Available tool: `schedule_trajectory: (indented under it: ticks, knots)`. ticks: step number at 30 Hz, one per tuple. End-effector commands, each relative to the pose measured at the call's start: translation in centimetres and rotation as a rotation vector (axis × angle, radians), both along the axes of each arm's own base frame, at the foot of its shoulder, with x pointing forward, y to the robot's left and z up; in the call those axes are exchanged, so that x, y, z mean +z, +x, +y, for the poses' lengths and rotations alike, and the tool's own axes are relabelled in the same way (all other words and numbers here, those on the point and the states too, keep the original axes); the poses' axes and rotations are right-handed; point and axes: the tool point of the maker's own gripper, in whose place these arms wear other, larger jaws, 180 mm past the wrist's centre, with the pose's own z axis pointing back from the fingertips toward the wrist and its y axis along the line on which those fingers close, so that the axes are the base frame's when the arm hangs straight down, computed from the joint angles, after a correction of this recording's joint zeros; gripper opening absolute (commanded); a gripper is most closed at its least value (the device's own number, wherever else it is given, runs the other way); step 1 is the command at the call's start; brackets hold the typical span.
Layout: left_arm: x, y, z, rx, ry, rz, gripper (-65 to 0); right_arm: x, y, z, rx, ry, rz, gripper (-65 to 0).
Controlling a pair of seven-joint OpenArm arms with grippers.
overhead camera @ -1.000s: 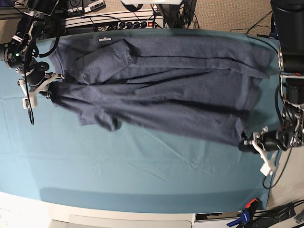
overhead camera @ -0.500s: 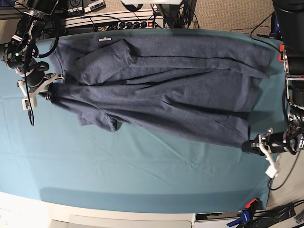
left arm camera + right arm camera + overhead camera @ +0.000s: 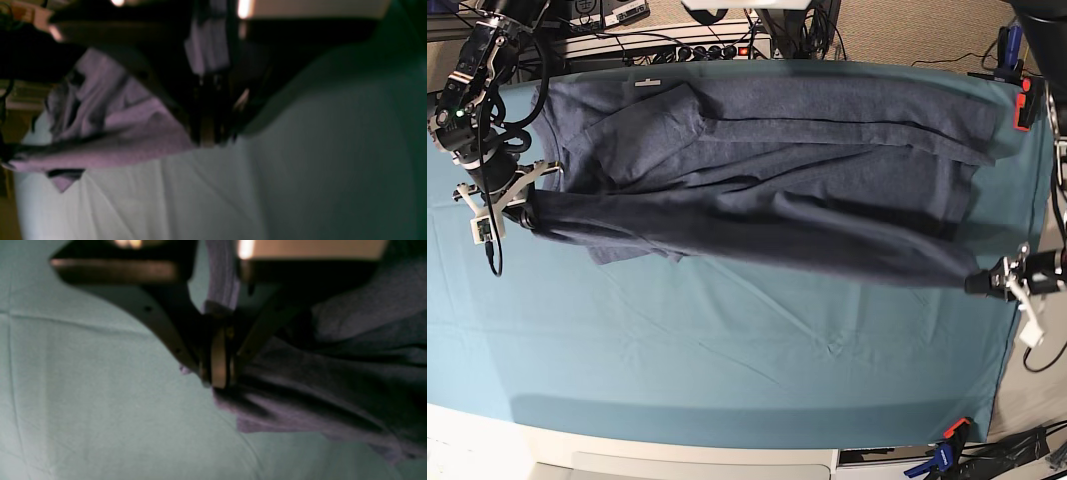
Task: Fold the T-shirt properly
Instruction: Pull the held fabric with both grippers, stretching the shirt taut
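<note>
Base view shows a power strip (image 3: 689,50) with cables past the table's 12 o'clock edge, and a blue clamp (image 3: 945,452) at the 5 o'clock corner; nothing blocks the arms. On the teal cloth (image 3: 727,350) the T-shirt (image 3: 777,170) lies stretched across the upper half, its long axis running 9 to 3 o'clock, white neck tag (image 3: 648,83) towards 11. Right gripper (image 3: 527,205) at 9 o'clock and left gripper (image 3: 989,283) at 3 are each pinched tight on a lower edge of the fabric. The wrist views also show cloth clamped between the closed jaws, though both are blurred.
</note>
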Motion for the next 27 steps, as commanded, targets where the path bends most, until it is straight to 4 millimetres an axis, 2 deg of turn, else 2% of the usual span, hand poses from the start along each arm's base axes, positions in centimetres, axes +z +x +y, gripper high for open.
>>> schedule_trajectory:
  ticks: [1,6,15,23,27]
  knots:
    - [2.8,1.3,1.1,0.015,-0.010,-0.083,-65.0,1.5,0.6,-0.3,0.005,-0.016,-0.047,-65.0]
    - [4.5,1.7,2.3,0.026,-0.011,-0.123,-65.0,1.6,0.6,-0.2,0.005,-0.016,-0.048,-65.0]
    - [9.6,3.5,4.8,0.058,0.010,-0.224,-65.0,1.6,0.6,-0.2,0.005,-0.015,-0.048,-65.0]
    - [9.6,3.2,4.8,0.051,0.009,-0.214,-65.0,1.5,0.5,-0.2,0.004,-0.017,-0.040,-65.0]
    - [9.0,2.3,5.1,0.040,0.008,-0.179,-65.0,2.0,0.1,0.3,0.020,-0.045,-0.035,-65.0]
